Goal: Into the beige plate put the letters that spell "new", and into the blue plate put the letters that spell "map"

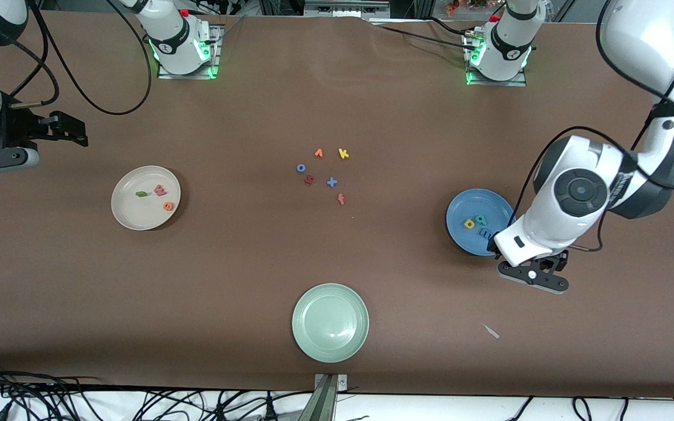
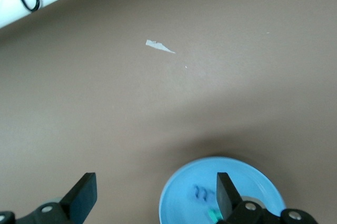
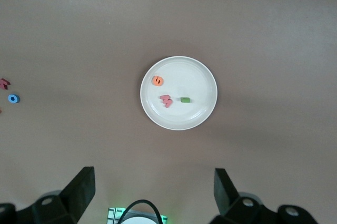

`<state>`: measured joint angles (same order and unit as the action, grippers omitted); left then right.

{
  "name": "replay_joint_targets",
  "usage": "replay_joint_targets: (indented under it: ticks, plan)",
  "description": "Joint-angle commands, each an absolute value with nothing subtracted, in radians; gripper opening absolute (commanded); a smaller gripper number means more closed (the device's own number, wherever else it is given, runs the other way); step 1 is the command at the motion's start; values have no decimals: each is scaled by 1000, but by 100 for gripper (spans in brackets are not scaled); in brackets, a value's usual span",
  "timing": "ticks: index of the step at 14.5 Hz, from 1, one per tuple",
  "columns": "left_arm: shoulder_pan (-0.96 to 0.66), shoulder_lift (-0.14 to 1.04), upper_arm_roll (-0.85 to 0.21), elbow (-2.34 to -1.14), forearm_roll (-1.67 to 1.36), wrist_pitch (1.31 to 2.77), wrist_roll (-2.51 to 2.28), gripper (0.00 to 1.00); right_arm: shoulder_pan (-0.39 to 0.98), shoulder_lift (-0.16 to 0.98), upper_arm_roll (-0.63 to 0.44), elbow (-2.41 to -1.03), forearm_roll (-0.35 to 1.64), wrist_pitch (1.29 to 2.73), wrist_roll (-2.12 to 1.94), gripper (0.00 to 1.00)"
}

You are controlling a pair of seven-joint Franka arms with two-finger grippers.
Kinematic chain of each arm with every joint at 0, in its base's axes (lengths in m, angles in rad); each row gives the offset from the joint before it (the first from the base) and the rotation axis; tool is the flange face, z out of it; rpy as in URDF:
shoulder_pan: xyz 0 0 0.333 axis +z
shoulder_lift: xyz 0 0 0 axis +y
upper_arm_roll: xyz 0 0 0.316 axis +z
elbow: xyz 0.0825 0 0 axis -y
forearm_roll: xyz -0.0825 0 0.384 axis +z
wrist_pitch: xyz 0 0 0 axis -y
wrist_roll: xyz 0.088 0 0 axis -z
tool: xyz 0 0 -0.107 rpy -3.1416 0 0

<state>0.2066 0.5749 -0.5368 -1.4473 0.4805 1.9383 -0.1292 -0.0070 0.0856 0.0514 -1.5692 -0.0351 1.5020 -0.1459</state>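
The beige plate (image 1: 129,213) lies toward the right arm's end of the table. It holds the green "n" (image 1: 141,193), the pinkish-red "w" (image 1: 160,189) and the orange "e" (image 1: 168,206). The right wrist view shows the same beige plate (image 3: 197,77) from above. The blue plate (image 1: 460,210) holds the yellow "a" (image 1: 469,223), the teal "p" (image 1: 481,220) and the blue "m" (image 1: 485,233). My left gripper (image 2: 155,196) hangs open and empty over the blue plate's (image 2: 179,203) rim nearer the front camera. My right gripper (image 1: 71,130) waits open, high above the table's end.
A pale green plate (image 1: 330,322) sits near the table's front edge. Loose letters lie mid-table: orange "v" (image 1: 318,153), yellow "k" (image 1: 343,154), blue "o" (image 1: 301,168), a red piece (image 1: 309,179), a blue cross (image 1: 332,182), red-orange "f" (image 1: 341,199). A paper scrap (image 1: 491,331) lies nearby.
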Motion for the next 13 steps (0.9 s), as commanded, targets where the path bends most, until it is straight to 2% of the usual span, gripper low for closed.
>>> replay_joint_targets:
  ticks: [1,5,8,11,13]
  plan:
    - [202,569,-575,-1300,437,1736,-117,100,-17,78,66,-1578,-48,1513,-133,100]
    - [216,548,-580,-1189,310,1593,-115,100,-17,78,66,-1578,-48,1534,-132,100]
    - [186,398,-520,-1223,236,1588,-113,100,-17,78,66,-1578,-46,1534,-132,100]
    - [88,223,-292,-1333,47,1568,-114,100,-17,78,66,-1578,-46,1534,-130,100]
    - [31,111,-175,-1463,-3,1575,-110,100,-17,78,67,-1580,-48,1532,-130,100]
